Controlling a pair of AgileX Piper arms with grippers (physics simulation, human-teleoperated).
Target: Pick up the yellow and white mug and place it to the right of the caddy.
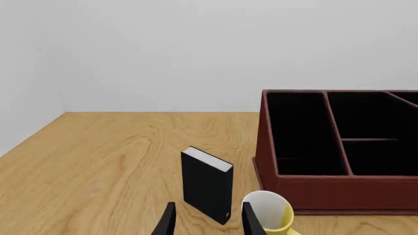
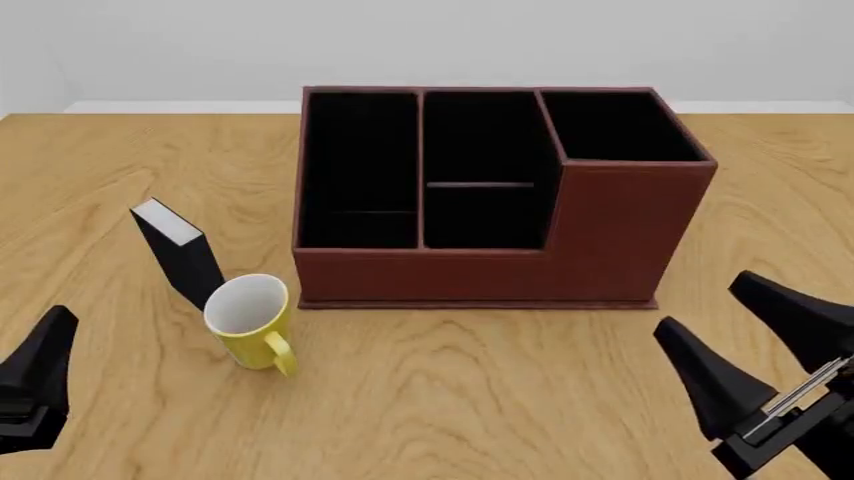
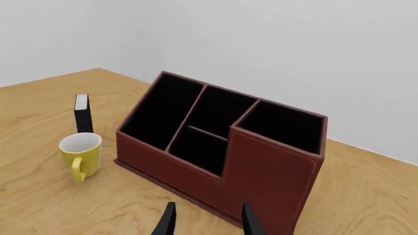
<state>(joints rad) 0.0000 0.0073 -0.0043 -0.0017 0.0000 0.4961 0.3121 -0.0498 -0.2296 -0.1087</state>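
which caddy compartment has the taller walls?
The right-hand end compartment of the caddy. Its front wall steps up above the lower front edge that the other compartments share. No others rise like that.

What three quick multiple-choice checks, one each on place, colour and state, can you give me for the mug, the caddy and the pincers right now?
1. The yellow and white mug stands:
A. inside the caddy
B. left of the caddy's front corner, next to the small black box
C. right of the caddy

2. The mug's inside is:
A. white
B. black
C. red

3. The left pincer and right pincer are:
A. both gripping the mug
B. one gripping the box
C. both open, holding nothing

Answers: 1 B, front view shows it there. 2 A, its interior shows white. 3 C, wrist views show spread fingers with nothing between.
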